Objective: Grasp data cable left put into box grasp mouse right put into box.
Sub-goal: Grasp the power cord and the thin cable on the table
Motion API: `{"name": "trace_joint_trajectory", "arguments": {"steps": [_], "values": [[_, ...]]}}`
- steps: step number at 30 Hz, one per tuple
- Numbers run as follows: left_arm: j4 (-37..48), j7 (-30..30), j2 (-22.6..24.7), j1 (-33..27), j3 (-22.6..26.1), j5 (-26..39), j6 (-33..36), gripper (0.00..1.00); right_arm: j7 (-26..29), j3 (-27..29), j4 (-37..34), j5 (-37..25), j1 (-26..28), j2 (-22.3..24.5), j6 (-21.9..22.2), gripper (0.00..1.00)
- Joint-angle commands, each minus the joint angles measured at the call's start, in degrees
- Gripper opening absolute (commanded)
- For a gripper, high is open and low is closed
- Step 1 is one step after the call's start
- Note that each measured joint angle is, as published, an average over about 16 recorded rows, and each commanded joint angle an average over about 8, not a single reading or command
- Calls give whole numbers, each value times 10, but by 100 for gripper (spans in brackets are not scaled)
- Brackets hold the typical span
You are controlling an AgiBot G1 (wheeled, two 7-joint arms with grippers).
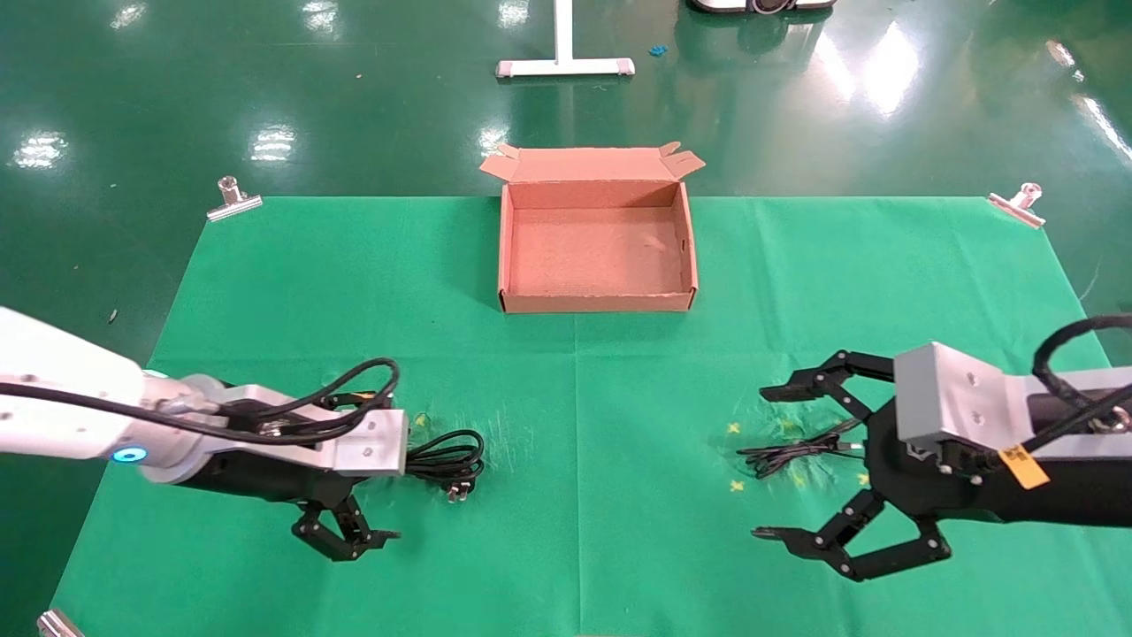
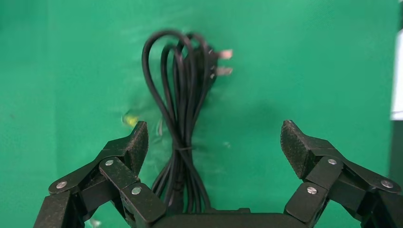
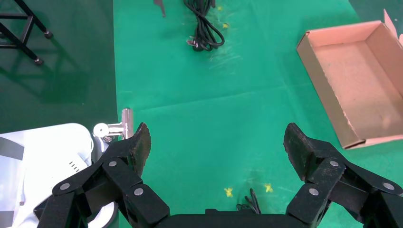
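While your left gripper (image 2: 214, 142) hangs wide open astride the data cable (image 2: 183, 118) lying on the green mat (image 1: 575, 398), the box (image 1: 595, 303) is empty, so you should judge the grasp pending: lower, then close around the bundle.

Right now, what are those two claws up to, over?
Left claw open, straddling the data cable. Right claw open above the mouse cord; mouse itself hidden. Box empty, path unobstructed.
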Motion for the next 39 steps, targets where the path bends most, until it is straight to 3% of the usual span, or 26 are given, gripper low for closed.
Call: {"name": "trace_joint_trajectory", "arguments": {"steps": [1, 12, 23, 31, 39], "values": [[0, -21, 9, -3, 12, 27, -4, 100, -1, -1, 0, 1, -1, 1, 0, 100], [0, -95, 54, 2, 46, 161, -47, 100, 1, -7, 0, 2, 6, 1, 1, 100], [0, -142, 71, -1, 56, 206, -43, 100, -8, -26, -1, -22, 11, -2, -7, 100], [-1, -153, 76, -3, 59, 215, -36, 100, -11, -84, -4, -163, 32, -34, 6, 100], [-1, -157, 78, -5, 61, 219, -33, 100, 57, -130, -6, -335, 53, -72, 50, 100]]}}
